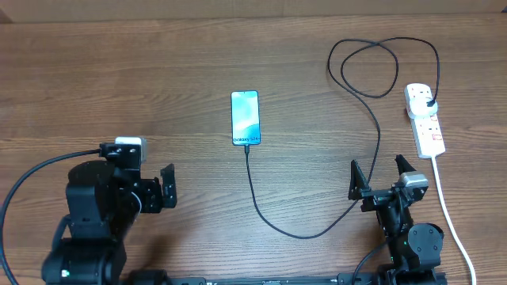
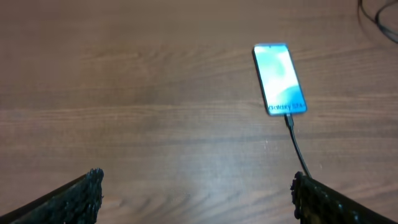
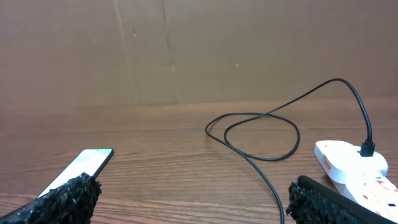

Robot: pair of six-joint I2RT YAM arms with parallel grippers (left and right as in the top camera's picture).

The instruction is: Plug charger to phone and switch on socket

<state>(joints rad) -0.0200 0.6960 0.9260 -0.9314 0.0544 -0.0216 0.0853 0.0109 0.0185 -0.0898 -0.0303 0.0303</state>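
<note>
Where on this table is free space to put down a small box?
Free: the wide bare wood left of the phone, beyond the left end effector. Crowded: the right side, where the charger loops to the socket.

One phone, one charger, one socket

A robot lab bench, by every sign. The left arm and right arm stand at the near edge of a wood-grain table, with a black rail running along that edge. Behind the far edge stands a plain brown cardboard wall with a seam. On the tabletop lie a phone mid-table, a socket toward the far right corner, and a charger.
</note>
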